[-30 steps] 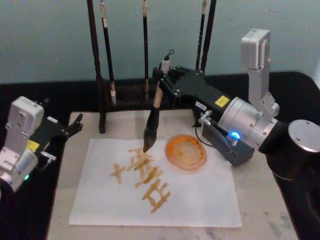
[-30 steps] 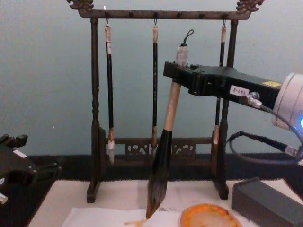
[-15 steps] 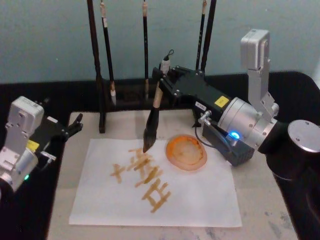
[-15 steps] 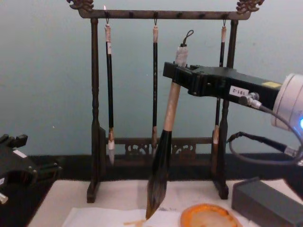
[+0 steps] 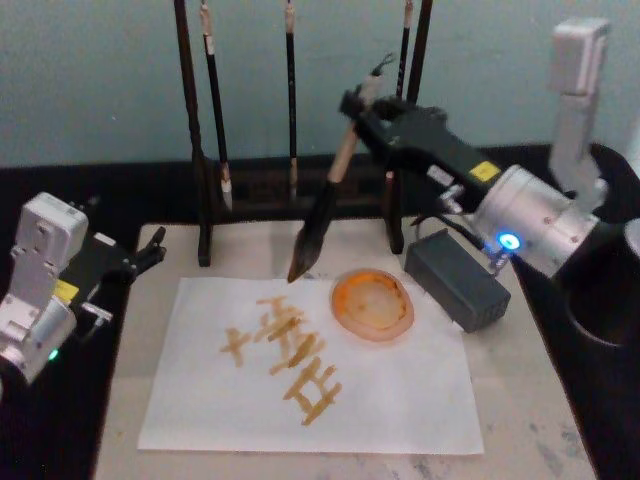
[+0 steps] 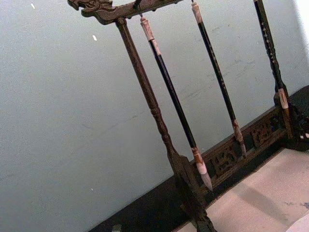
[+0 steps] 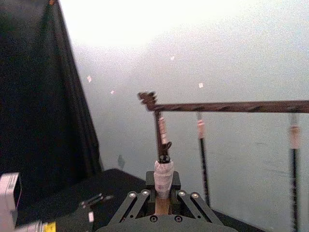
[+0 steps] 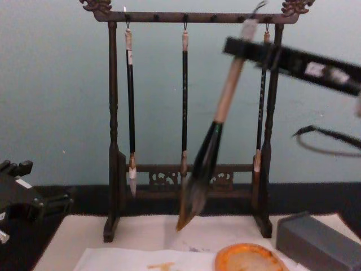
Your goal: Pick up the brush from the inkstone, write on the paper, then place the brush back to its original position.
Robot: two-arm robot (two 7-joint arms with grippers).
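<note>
Now: right gripper (image 5: 358, 103) clamping fingers on brush (image 5: 325, 205) handle | tip hanging above far edge of paper (image 5: 400, 390) | left gripper (image 5: 150, 250) idling left of paper

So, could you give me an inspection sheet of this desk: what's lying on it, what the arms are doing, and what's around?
Surface: cream mat on a dark tabletop.
Job's things: brush tilted, its tuft tip just above the far edge of the paper; the paper lies flat and bears orange strokes.
Clutter: orange dish on the paper's far right part; black box beside it; wooden rack with three slim brushes hanging.
Grippers: right gripper shut on the brush's pale upper handle; left gripper parked at the mat's left edge.
Cables: dark cable looping above the box.
Surroundings: plain teal wall; people: nothing seen.
</note>
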